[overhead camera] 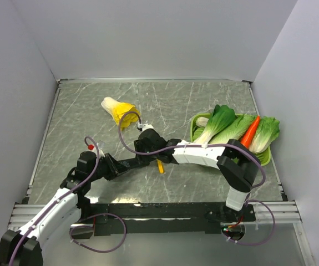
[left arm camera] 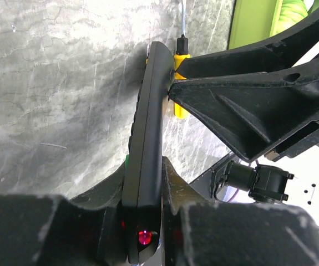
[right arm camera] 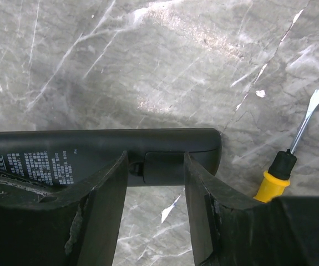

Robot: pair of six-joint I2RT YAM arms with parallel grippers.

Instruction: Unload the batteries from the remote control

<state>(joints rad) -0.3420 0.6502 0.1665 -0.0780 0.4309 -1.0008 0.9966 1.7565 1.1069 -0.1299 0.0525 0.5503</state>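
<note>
My left gripper (left arm camera: 145,221) is shut on one end of the remote control (left arm camera: 148,138), a slim black bar held on edge above the marble table. The bar reaches out to my right gripper (overhead camera: 144,148). In the right wrist view the remote control (right arm camera: 92,147) lies across the frame, printed back facing me. My right gripper (right arm camera: 155,166) is open. Its fingers straddle the small back cover (right arm camera: 162,166) near the rounded end, with a gap left at the left finger. The batteries are hidden.
A yellow-handled screwdriver (right arm camera: 281,172) lies on the table just beyond the remote's end, under the right arm (overhead camera: 160,166). A green tray (overhead camera: 267,158) with leafy greens and a carrot sits at the right. A yellow-white cabbage (overhead camera: 117,110) lies further back.
</note>
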